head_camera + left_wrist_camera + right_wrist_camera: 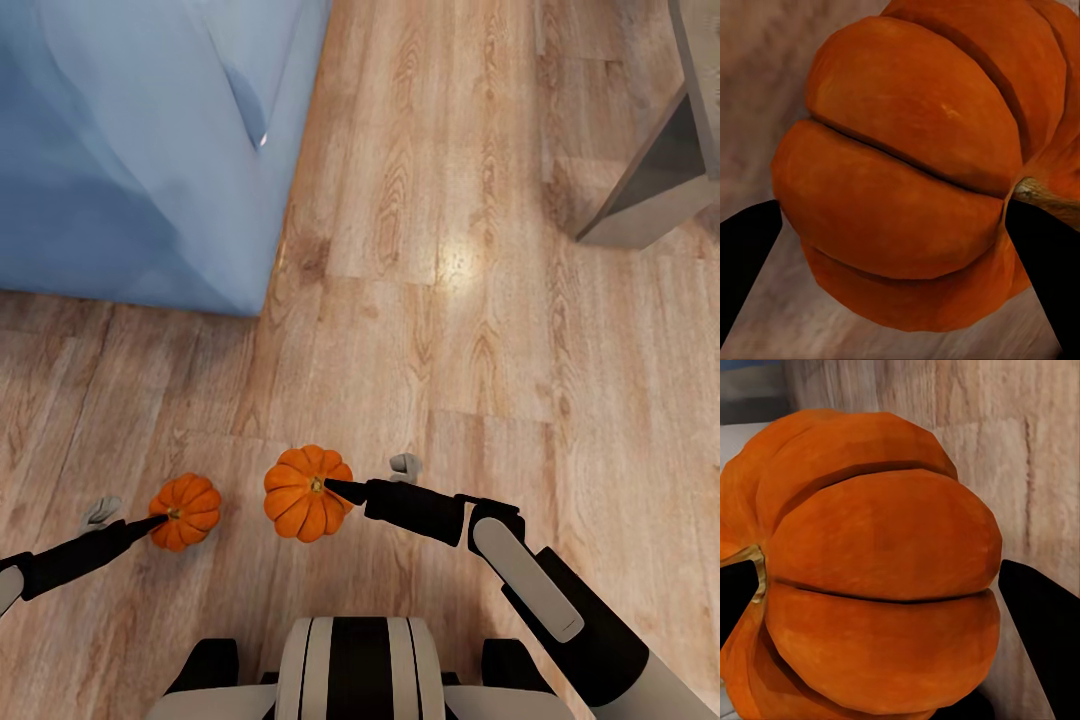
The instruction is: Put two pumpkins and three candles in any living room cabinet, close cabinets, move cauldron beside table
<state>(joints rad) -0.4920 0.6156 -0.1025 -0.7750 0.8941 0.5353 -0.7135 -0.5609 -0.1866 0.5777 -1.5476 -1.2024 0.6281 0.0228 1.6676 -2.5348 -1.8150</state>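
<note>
A: What was the left end effector (pixel 160 520) doing?

B: Low in the frame at the left, its black fingers (pixel 746 262) were pinched on the smaller pumpkin (pixel 186 511). In the left wrist view the orange ribs sat between the two dark fingers, with the stem by one of them.

A: And the right end effector (pixel 335 488)?

B: Just right of the lower centre, it was clamped on the larger pumpkin (pixel 307 492), its tip reaching the stem on top. The right wrist view showed that pumpkin between the black fingers (pixel 1042 637), one on each side.

A: Where were the two pumpkins relative to each other?

B: Side by side in the lower left-centre of the head view, close but apart, both over the wooden floor (pixel 450 300). I couldn't tell whether they rested on it or hung above it.

A: Anything around them?

B: A blue upholstered piece (pixel 130 150) took the upper left corner. A grey furniture edge (pixel 650 190) stood at the upper right. The robot's white and black trunk (pixel 355 670) showed at the bottom centre.
</note>
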